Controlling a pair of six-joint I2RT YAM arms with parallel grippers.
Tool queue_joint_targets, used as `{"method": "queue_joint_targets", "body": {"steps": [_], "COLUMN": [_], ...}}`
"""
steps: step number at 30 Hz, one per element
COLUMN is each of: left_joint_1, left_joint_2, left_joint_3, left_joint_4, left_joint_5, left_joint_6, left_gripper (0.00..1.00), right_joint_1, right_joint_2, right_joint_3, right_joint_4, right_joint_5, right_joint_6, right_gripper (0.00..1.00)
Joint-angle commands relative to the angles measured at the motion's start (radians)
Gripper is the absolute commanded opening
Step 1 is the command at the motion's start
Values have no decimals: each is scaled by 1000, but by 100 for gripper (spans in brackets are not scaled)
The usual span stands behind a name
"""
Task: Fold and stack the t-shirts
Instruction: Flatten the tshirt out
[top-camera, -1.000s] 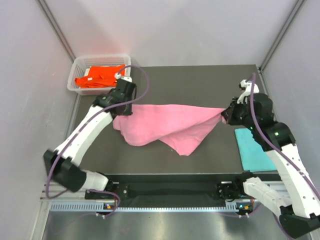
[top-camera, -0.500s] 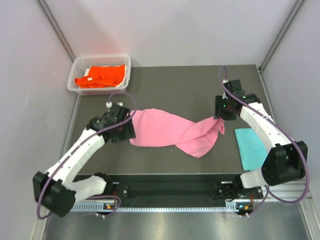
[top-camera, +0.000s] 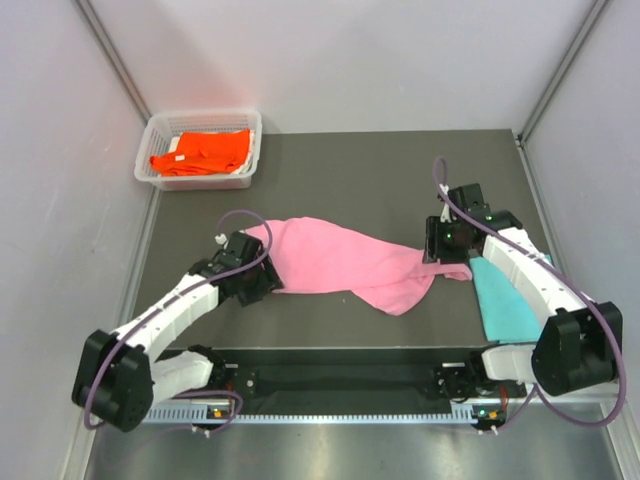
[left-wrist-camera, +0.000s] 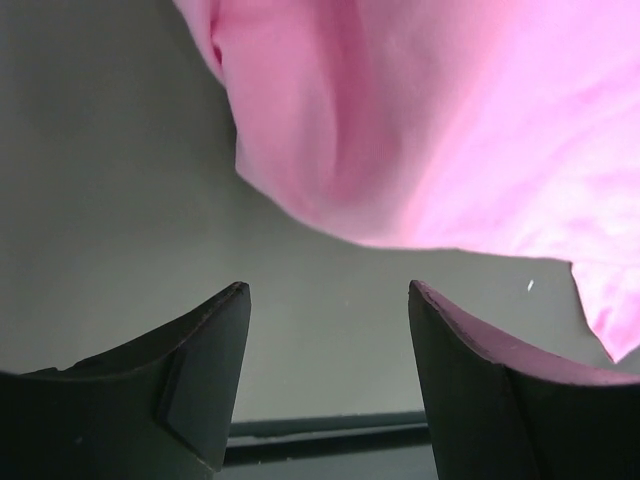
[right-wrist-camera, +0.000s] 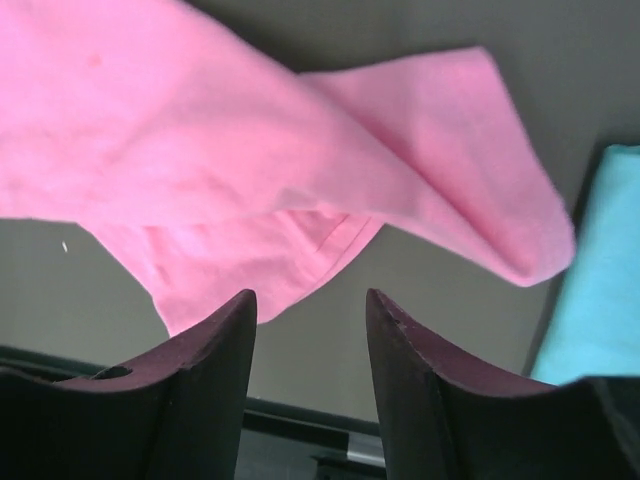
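dark table (top-camera: 380, 170), grey walls on three sides. pink t-shirt (top-camera: 330, 262) lies as a twisted, rumpled band between my two grippers.

left gripper (left-wrist-camera: 325, 290): jaws wide apart, nothing in them. the shirt's bunched end sits just ahead of the fingertips, with bare table beneath them.

right gripper (right-wrist-camera: 310, 295): jaws parted, empty. a hem and a loose corner lie just ahead, and the teal t-shirt (right-wrist-camera: 600, 280) is off to its right.

judgement: light, limp cloth that will sag and twist when lifted. i would pinch a corner or hem edge, low on the table.
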Motion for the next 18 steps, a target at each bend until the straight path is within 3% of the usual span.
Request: {"method": "queue_joint_targets", "body": {"steps": [1,3,4,6,9,11,15,16,17,18], "left_joint_1": [11,25,28,40,74,92,98,100,100,100], "left_joint_2": [70,116,128,160,186,199,223,229,249,254], "left_joint_3": [37,41,43,38,34,45,80,90,138,152], "left_joint_4": [142,151,157,180,214,226,231,233,202,181], "left_joint_5": [2,4,4,7,45,65,83,95,131,138], "left_joint_6": [18,22,27,35,61,87,122,133,151,160], "left_gripper": [69,68,67,59,32,28,28,19,0,0], "right_joint_1": [9,14,17,23,46,81,101,101,101,101], "right_joint_2": [18,31,35,47,105,160,243,257,307,320], "right_joint_3": [-45,-62,-84,-104,-119,-113,-88,-79,-43,-23], "right_joint_4": [67,91,107,157,208,248,275,285,285,279], "right_joint_5": [-113,-152,-175,-192,-219,-224,-172,-149,-128,-126], "right_joint_6": [-19,-13,-7,7,34,57,88,91,82,78], "right_gripper": [48,56,65,69,71,71,61,58,49,46]}}
